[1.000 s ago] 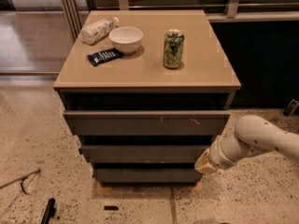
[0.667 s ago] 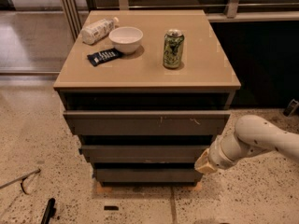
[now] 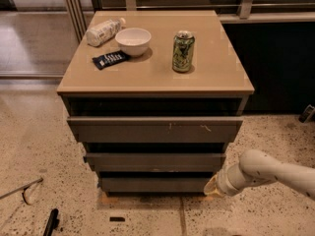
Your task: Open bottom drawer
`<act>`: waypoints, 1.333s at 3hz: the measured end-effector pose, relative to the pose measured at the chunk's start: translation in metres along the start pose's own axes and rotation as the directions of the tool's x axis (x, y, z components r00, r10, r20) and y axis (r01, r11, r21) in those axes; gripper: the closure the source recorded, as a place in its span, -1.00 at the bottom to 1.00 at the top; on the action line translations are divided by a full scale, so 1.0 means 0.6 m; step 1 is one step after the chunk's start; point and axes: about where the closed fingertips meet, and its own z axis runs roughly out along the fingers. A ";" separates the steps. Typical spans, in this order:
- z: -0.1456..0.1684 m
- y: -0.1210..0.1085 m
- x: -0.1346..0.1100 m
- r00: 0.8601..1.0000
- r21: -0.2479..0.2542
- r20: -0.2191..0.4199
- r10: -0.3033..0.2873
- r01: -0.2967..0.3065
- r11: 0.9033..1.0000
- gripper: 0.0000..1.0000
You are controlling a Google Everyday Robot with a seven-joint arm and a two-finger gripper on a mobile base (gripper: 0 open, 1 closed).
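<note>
Low by the right front corner of the desk [image 3: 147, 80], the tool [image 3: 212, 186] has come down to the right end of the bottom drawer [image 3: 155, 184], the lowest, narrowest front, which has not shifted, so the pull seems yet to start; whether the tool is apart or together cannot be told.

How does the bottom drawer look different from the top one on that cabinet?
The bottom drawer is the narrowest front; the top drawer is the widest. The bottom drawer is plain, while the top drawer carries white scratch marks. The gripper sits by the bottom drawer's right end, well below the top drawer. Both are flat, grey-brown and handleless.
</note>
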 end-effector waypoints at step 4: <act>0.184 0.012 0.092 1.000 -0.008 0.013 -0.005 0.005 1.000 0.71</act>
